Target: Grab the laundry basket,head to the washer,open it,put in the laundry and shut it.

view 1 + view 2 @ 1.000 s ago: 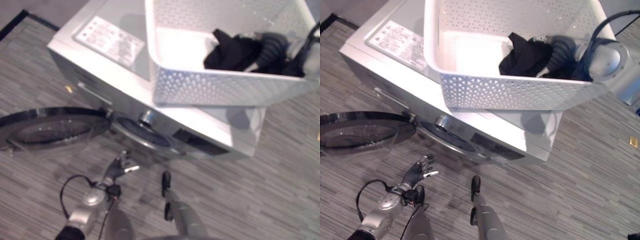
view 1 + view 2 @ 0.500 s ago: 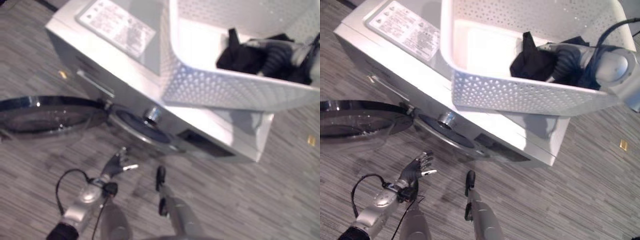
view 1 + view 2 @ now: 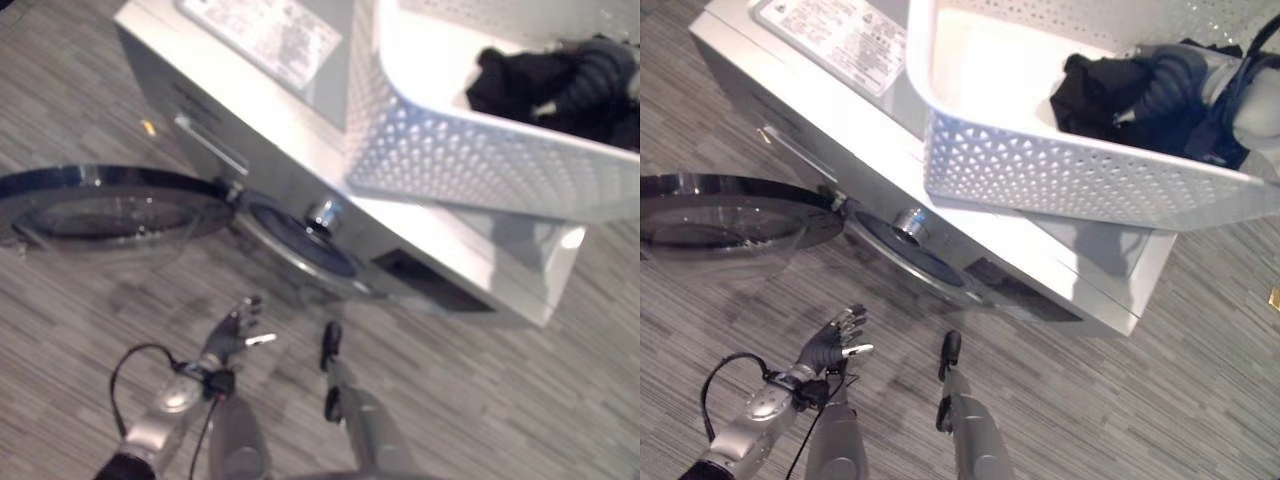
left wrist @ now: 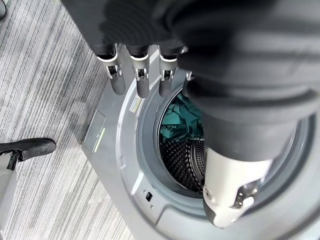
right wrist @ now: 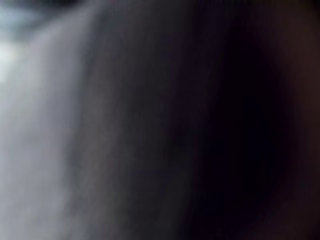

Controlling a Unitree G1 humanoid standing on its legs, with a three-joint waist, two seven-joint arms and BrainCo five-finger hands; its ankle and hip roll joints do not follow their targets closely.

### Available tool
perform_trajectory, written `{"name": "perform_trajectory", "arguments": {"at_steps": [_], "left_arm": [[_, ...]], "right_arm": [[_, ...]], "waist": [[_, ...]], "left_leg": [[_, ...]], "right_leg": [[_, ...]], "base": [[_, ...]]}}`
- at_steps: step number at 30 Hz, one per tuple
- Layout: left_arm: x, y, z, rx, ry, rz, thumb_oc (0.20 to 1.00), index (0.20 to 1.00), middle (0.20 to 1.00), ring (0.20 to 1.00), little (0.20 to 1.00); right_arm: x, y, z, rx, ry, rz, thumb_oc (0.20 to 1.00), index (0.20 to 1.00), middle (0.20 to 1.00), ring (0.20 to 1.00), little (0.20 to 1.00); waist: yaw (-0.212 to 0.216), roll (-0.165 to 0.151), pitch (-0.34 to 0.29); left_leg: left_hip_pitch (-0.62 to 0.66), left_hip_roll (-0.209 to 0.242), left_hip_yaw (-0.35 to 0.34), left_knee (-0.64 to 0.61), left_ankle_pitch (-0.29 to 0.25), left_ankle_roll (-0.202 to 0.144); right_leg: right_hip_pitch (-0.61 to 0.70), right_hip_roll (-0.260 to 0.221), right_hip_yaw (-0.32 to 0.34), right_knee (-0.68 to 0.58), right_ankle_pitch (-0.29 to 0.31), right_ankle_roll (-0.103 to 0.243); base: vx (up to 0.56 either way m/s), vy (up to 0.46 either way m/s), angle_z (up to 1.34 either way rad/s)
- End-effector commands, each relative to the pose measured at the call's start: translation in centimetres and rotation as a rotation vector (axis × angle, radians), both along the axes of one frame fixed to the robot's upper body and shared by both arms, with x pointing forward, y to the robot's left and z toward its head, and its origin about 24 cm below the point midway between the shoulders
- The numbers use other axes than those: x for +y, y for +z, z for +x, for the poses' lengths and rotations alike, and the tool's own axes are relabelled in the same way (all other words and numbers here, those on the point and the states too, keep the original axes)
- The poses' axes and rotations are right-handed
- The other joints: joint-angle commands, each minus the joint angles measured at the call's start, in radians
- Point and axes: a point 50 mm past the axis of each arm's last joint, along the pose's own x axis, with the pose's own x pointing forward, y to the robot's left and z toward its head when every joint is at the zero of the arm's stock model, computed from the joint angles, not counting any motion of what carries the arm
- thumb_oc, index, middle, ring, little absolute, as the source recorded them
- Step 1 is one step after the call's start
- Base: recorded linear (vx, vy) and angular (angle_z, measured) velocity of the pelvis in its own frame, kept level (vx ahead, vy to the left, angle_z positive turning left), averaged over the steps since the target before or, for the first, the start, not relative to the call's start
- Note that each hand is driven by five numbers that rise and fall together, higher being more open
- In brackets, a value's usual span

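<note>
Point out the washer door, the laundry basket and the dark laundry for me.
washer door (image 3: 730,215), right eye view, glass centre of the swung-open door.
laundry basket (image 3: 1080,175), right eye view, perforated front wall.
dark laundry (image 3: 1095,90), right eye view, bunched black cloth inside.

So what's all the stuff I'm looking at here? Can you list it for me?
washing machine: one, silver-grey, on the striped grey floor.
washer door: one, glass with dark rim, swung open to the robot's left.
laundry basket: one, white and perforated, resting on top of the washer.
dark clothing: one bundle, black, inside the basket.
teal cloth: one piece, in the drum.
left hand: fingers straight, low before the open washer.
right hand: dark-covered, reaching into the basket at the clothing; fingers hidden.
</note>
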Motion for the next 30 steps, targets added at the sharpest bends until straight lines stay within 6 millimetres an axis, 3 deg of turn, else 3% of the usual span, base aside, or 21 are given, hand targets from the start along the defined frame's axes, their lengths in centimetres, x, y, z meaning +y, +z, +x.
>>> {"name": "perform_trajectory", "arguments": {"at_steps": [1, 7, 16, 21, 23, 25, 30], "left_arm": [[-0.8, 3.4, 1.4, -0.174, -0.026, -0.058, 1.000, 1.000, 1.000, 1.000, 1.000], [-0.3, 3.3, 1.2, -0.168, 0.001, -0.059, 1.000, 1.000, 1.000, 1.000, 1.000], [1.6, 2.9, 0.3, -0.147, 0.051, -0.034, 1.000, 1.000, 1.000, 1.000, 1.000], [2.9, 2.0, -1.0, -0.094, 0.072, -0.031, 1.000, 1.000, 1.000, 1.000, 1.000], [3.1, 1.9, -1.2, -0.084, 0.077, -0.029, 1.000, 1.000, 1.000, 1.000, 1.000], [3.6, 1.5, -1.7, -0.057, 0.079, -0.022, 1.000, 1.000, 1.000, 1.000, 1.000], [3.9, 1.7, -1.9, -0.048, 0.076, -0.016, 1.000, 1.000, 1.000, 1.000, 1.000]], "right_arm": [[1.8, -6.5, 0.9, 0.276, 0.101, -0.047, 0.200, 0.200, 0.200, 0.200, 0.200], [2.3, -4.4, 0.1, 0.142, 0.154, 0.048, 0.200, 0.200, 0.200, 0.200, 0.200], [1.9, 1.0, -3.4, -0.122, 0.269, 0.223, 0.200, 0.200, 0.200, 0.200, 0.200], [-0.4, 4.0, -5.6, -0.273, 0.235, 0.300, 0.200, 0.200, 0.200, 0.200, 0.200], [-0.8, 4.4, -5.9, -0.296, 0.231, 0.314, 0.200, 0.200, 0.200, 0.200, 0.200], [-2.0, 6.0, -6.7, -0.387, 0.200, 0.356, 0.200, 0.200, 0.200, 0.200, 0.200], [-4.1, 8.5, -6.8, -0.543, 0.136, 0.472, 0.200, 0.200, 0.200, 0.200, 0.200]], "waist": [[0.008, 0.012, 0.063], [-0.008, 0.006, 0.040], [-0.045, -0.013, -0.027], [-0.068, -0.032, -0.088], [-0.070, -0.035, -0.099], [-0.078, -0.050, -0.145], [-0.067, -0.085, -0.217]], "left_leg": [[-0.008, 0.021, -0.003, 0.040, -0.026, 0.047], [0.005, 0.021, 0.002, 0.042, -0.037, 0.052], [0.052, 0.017, 0.012, 0.053, -0.071, 0.061], [0.108, 0.024, 0.019, 0.069, -0.105, 0.066], [0.119, 0.026, 0.018, 0.071, -0.111, 0.068], [0.170, 0.035, 0.019, 0.071, -0.129, 0.070], [0.271, 0.042, 0.031, 0.046, -0.147, 0.074]], "right_leg": [[-0.010, -0.074, -0.012, 0.110, -0.146, 0.078], [0.005, -0.073, -0.006, 0.103, -0.146, 0.080], [0.063, -0.075, -0.001, 0.092, -0.150, 0.090], [0.118, -0.073, 0.006, 0.107, -0.171, 0.093], [0.127, -0.072, 0.008, 0.114, -0.177, 0.093], [0.169, -0.067, 0.010, 0.134, -0.202, 0.092], [0.251, -0.054, 0.014, 0.136, -0.221, 0.093]], "base": [[0.00, 0.000, 0.00], [0.00, 0.000, 0.00], [0.01, -0.001, 0.00], [0.07, -0.008, 0.01], [0.07, -0.003, 0.01], [0.16, -0.022, 0.00], [0.13, -0.003, 0.01]]}}
